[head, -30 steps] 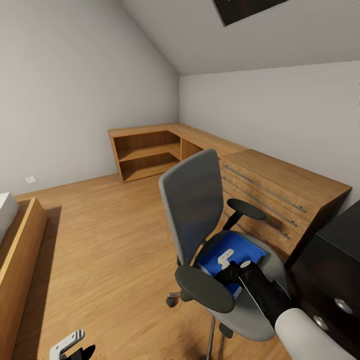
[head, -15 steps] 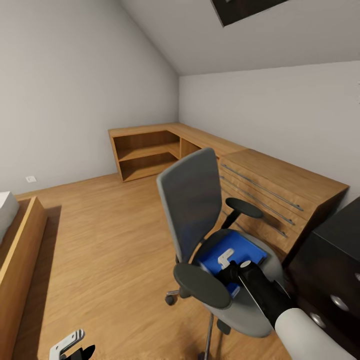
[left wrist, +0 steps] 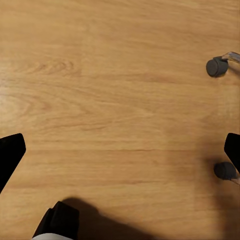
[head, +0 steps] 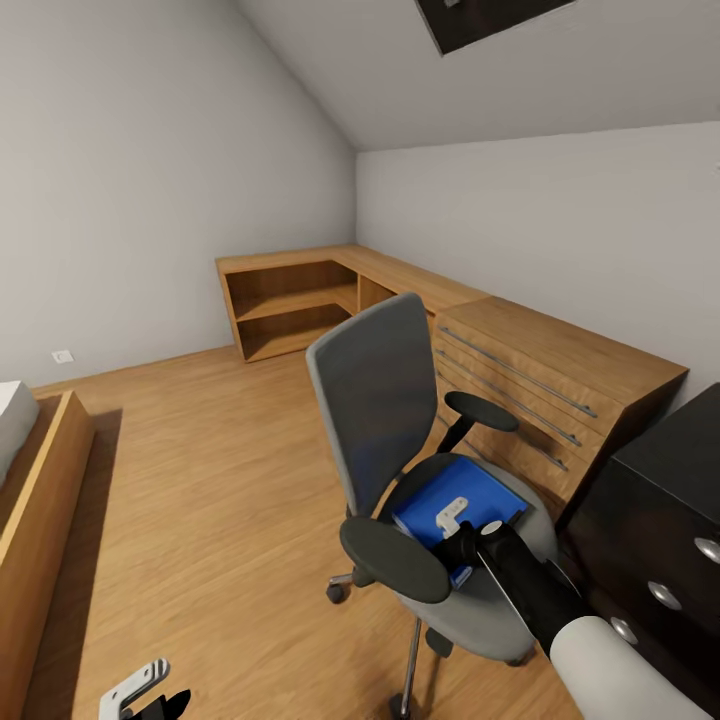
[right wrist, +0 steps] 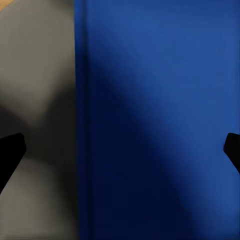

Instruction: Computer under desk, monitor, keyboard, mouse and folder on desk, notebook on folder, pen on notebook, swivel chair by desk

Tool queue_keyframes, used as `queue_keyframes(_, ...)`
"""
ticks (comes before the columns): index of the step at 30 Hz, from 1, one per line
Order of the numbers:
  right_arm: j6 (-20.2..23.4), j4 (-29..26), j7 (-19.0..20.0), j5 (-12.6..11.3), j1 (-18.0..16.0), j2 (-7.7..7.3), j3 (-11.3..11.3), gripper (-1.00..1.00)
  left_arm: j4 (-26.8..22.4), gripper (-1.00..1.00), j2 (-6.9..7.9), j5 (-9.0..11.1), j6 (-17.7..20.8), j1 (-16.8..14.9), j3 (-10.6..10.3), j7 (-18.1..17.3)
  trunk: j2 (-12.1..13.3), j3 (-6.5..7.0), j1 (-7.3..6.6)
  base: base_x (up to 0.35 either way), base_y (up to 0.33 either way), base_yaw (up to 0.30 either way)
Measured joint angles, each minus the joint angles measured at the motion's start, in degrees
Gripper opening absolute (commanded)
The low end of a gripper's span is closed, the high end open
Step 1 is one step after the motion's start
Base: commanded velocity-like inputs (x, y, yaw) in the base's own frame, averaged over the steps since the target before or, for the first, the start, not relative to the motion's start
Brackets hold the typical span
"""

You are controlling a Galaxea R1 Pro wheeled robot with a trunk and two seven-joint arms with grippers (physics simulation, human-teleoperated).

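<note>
The grey swivel chair (head: 375, 395) stands mid-room with the blue folder (head: 482, 494) lying flat on its seat. My right gripper (head: 450, 518) hovers just over the folder's near edge, behind the chair's near armrest (head: 395, 558). In the right wrist view the folder (right wrist: 160, 120) lies close below beside the grey seat (right wrist: 40, 100), and the right gripper (right wrist: 120, 150) is open with nothing between its fingers. The black desk (head: 650, 500) with silver knobs is at the right edge. Low at the left, my left gripper (head: 135, 692) hangs open over the floor (left wrist: 120, 100).
A long light-wood cabinet (head: 540, 370) with drawers runs along the right wall behind the chair, joining open shelves (head: 290, 300) in the corner. A wooden bed frame (head: 40, 500) is at the left. The chair's castors (left wrist: 217, 66) sit near my left gripper.
The whole view has shifted a little, so more of the desk shows at the right. The chair and folder sit slightly further left in the picture. Both grippers look unchanged.
</note>
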Motion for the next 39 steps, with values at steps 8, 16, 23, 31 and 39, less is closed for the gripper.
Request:
queue_keyframes(8,-0.10,0.19,-0.14,0.17,0.00,0.03,-0.02,1.00,0.00,1.00,0.01,0.00,0.00,0.00,-0.02,0.00,0.00,0.00,0.01,-0.099,-0.079,0.000)
queue_keyframes(16,-0.18,0.24,0.03,0.07,0.00,-0.02,-0.23,1.00,0.00,1.00,0.00,0.00,0.00,0.00,-0.02,0.00,0.00,0.00,0.00,-0.015,-0.012,0.000)
queue_keyframes(23,-0.47,0.42,0.16,-0.47,0.00,-0.01,-0.81,1.00,0.00,1.00,-0.06,0.00,0.00,0.00,-0.02,0.00,0.00,0.00,0.00,-0.001,-0.001,0.000)
queue_keyframes(31,-1.95,1.52,0.22,-0.94,-0.01,-0.01,-5.40,1.00,0.00,1.00,-0.04,-0.02,0.00,0.00,-0.02,0.00,0.00,0.00,0.00,0.000,0.000,0.000)
queue_keyframes(39,-2.18,0.05,0.37,-0.06,0.02,-0.07,-10.03,1.00,-0.01,1.00,-0.03,-0.03,0.00,0.00,-0.02,0.00,0.00,-0.01,0.00,0.000,0.000,0.000)
